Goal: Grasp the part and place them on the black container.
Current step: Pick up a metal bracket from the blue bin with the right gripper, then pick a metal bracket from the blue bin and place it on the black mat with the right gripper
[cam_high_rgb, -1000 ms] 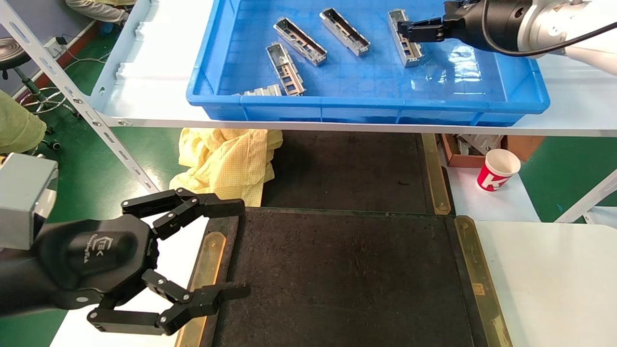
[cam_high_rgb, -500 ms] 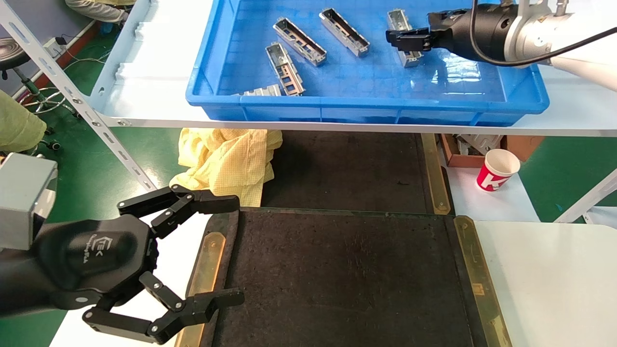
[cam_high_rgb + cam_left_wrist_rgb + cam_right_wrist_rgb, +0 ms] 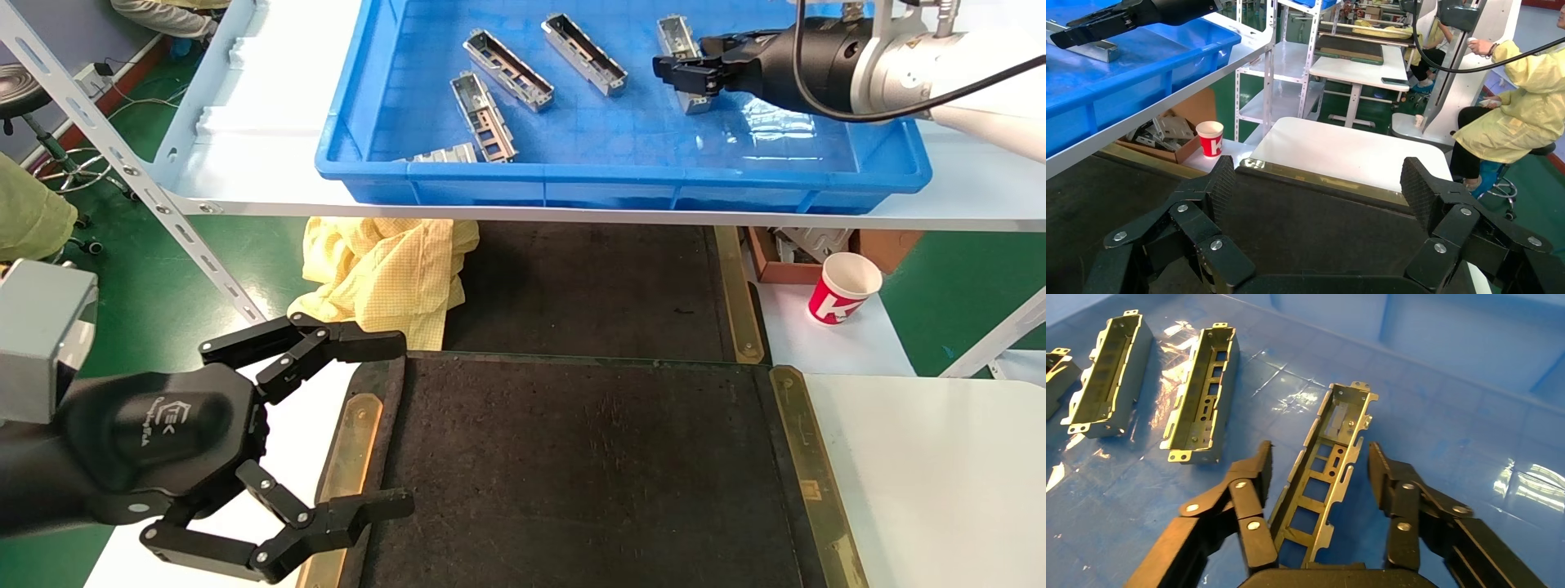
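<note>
The right end effector point(image 3: 682, 72) is seen inside the blue bin point(image 3: 891, 155) on the raised shelf, lowered over the rightmost part point(image 3: 1324, 478). Compared with a second ago, it has been shifted slightly leftward and brought down around that part, so that the approach appears finished and the grasp itself is now in hand. In the right wrist view the fingers point(image 3: 1254, 484) are held moderately apart, one on each long side of the part, with a gap left on both sides; nothing is gripped yet. The part lies flat on the bin floor, open side up, its cut-outs visible, roughly in line with the fingers. Closing across its narrow width is judged to be the next requirement; a slip or a tilt of the thin walls could follow if the fingers meet it unevenly.

Four other parts point(image 3: 508, 69) lie further left in the bin, well apart from the chosen one. The black container point(image 3: 588, 474) rests on the lower surface, nearer the robot, and no part has been placed on it yet, so the task is judged to be at an early stage.

The left end effector point(image 3: 384, 425) is parked at the container's left edge, spread wide and empty; it has been opened a little further over the last second.
</note>
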You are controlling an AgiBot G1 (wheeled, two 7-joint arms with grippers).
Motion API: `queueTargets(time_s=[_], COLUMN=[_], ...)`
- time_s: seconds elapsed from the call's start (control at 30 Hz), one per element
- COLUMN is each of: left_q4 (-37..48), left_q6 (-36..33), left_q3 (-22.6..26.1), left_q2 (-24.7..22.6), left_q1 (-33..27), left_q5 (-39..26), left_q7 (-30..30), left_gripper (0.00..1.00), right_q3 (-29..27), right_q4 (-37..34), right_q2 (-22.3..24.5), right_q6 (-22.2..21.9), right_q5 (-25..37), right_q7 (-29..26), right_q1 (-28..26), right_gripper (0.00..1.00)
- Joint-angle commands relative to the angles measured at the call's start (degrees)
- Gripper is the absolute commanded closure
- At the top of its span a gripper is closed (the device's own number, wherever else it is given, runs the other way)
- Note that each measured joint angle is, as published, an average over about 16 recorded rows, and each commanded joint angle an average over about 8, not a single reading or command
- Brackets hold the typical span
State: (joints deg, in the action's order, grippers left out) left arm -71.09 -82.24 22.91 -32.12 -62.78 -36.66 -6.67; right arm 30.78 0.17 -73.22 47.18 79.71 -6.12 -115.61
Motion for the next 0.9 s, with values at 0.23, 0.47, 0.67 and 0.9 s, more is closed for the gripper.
queueTargets(time_s=[0.23, 0.47, 0.67, 0.9], left_q4=[0.0, 0.0, 0.0, 0.0], left_q6=[0.0, 0.0, 0.0, 0.0], left_q3=[0.0, 0.0, 0.0, 0.0], left_q2=[0.0, 0.0, 0.0, 0.0], left_q1=[0.0, 0.0, 0.0, 0.0], left_q5=[0.0, 0.0, 0.0, 0.0], left_q7=[0.0, 0.0, 0.0, 0.0], left_gripper=[0.0, 0.0, 0.0, 0.0], right_q3=[0.14, 0.07, -0.2, -0.64], right_q4=[-0.05, 0.08, 0.85, 2.71], right_q2=[0.23, 0.98, 2.34, 5.5], right_q6=[0.86, 1.43, 2.7, 11.88], right_q5=[0.2, 0.1, -0.28, -1.05], right_q7=[0.11, 0.16, 0.81, 2.64], right_q1=[-0.07, -0.68, -2.05, -4.1], right_gripper=[1.0, 1.0, 1.0, 1.0])
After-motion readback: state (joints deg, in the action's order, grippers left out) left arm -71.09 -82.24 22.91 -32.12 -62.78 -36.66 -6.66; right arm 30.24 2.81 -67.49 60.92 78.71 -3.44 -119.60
